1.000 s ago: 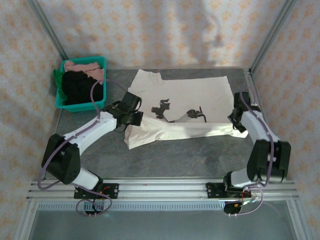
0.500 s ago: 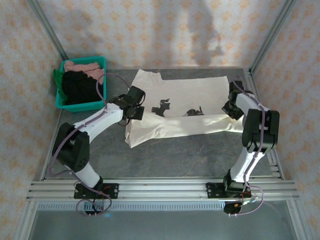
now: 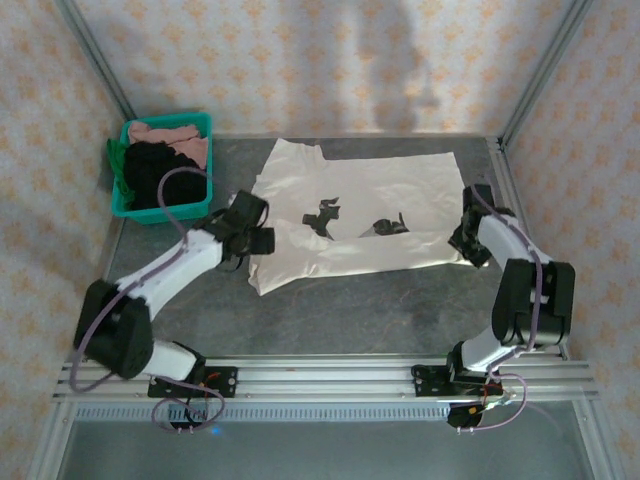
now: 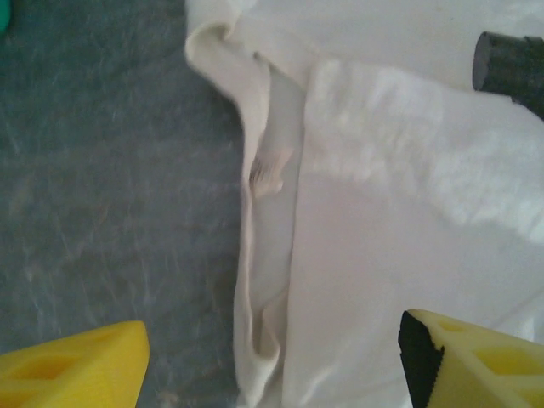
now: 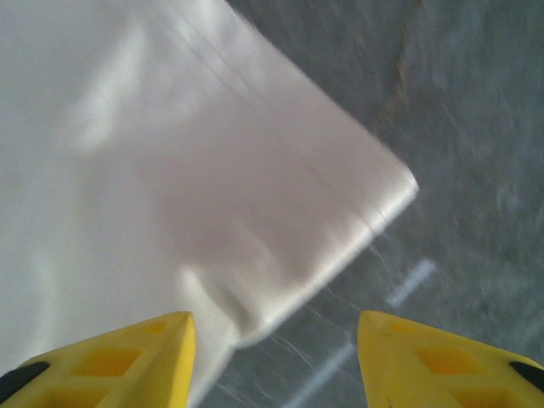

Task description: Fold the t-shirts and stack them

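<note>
Two tools sit at opposite ends of one cream shirt (image 3: 350, 215), which lies flat in the middle of the table (image 3: 380, 310). The left tool (image 3: 258, 238) is at the shirt's left edge and the right tool (image 3: 468, 243) at its right edge. In each wrist view the yellow fingers stand spread with nothing pinched between them, only cloth and table below.

The shirt's near long side appears to be turned over onto the body, leaving a doubled strip along the front. The step in hand looks like the first lengthwise fold of this shirt, now laid down. The fold is not finished, because the shirt is wide and no stack exists yet.

The next move probably calls for both tools to pinch a fresh pair of matching spots, likely on the near long edge. They would then carry the cloth across together so it lands level. In the left wrist view the left edge is rumpled and bunched, so a clean pinch there needs care.

Counted:
- One cream shirt on the table, with two small black print patches showing.
- One teal bin (image 3: 160, 212) at the far left, well apart from the shirt.
- In the bin, one pink shirt (image 3: 165, 133), one black shirt (image 3: 155, 175) and one green shirt (image 3: 117, 160), counted by colour. Whether more lie beneath cannot be told.
</note>
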Action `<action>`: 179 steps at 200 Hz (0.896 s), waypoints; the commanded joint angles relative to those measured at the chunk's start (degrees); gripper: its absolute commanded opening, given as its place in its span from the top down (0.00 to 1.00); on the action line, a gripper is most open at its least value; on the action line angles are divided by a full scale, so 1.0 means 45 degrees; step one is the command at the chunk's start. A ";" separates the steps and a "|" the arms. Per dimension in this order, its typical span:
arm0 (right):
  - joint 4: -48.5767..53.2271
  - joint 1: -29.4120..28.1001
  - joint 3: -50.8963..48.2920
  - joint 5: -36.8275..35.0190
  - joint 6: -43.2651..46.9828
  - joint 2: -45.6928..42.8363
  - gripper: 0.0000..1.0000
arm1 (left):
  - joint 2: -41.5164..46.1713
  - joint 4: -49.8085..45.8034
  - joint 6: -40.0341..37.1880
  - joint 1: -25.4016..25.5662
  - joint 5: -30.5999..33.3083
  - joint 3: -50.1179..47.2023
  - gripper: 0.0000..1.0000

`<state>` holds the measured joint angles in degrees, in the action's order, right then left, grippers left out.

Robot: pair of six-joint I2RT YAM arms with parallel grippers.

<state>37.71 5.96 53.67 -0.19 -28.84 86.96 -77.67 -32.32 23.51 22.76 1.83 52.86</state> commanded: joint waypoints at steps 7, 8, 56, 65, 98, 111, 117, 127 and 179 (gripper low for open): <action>-0.0776 0.0107 -0.1346 -0.0026 -0.0558 -0.0033 0.47 | 0.0955 0.1297 0.2284 0.0038 -0.1587 -0.2475 0.22; -0.0790 0.0115 -0.1353 -0.0061 -0.0571 -0.0020 0.47 | 0.0982 0.1348 0.2329 0.0058 -0.1602 -0.2541 0.22; -0.1569 0.0668 -0.1254 0.0199 -0.0800 0.0607 0.48 | -0.0136 0.3540 0.2536 0.0187 -0.2979 -0.3569 0.33; -0.1556 0.0684 -0.1175 0.0000 -0.0798 0.0610 0.49 | -0.0551 0.3604 0.2405 0.0180 -0.3070 -0.3369 0.43; -0.1349 0.1392 -0.0952 0.0044 -0.0556 0.0609 0.51 | -0.0939 0.2606 0.2017 -0.0018 -0.2497 -0.2780 0.82; -0.1529 0.1866 -0.0997 0.0594 -0.0399 0.0734 0.51 | -0.0687 0.2212 0.1847 -0.0263 -0.2331 -0.2678 0.91; -0.1545 0.2091 -0.0989 0.0756 -0.0364 0.0860 0.51 | -0.0611 0.2093 0.1780 -0.0370 -0.2303 -0.2633 0.94; -0.1610 0.2349 -0.0960 0.0913 -0.0360 0.1095 0.52 | -0.0554 0.1788 0.1656 -0.0514 -0.2207 -0.2472 1.00; -0.1229 0.2492 -0.0735 0.0525 -0.0397 0.0697 0.57 | -0.0518 0.0646 0.1046 -0.1103 -0.1379 -0.2069 1.00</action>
<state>32.08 16.84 49.63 4.45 -30.81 91.77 -81.28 -24.67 30.17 19.77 -8.23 42.13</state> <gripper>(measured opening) 0.424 0.043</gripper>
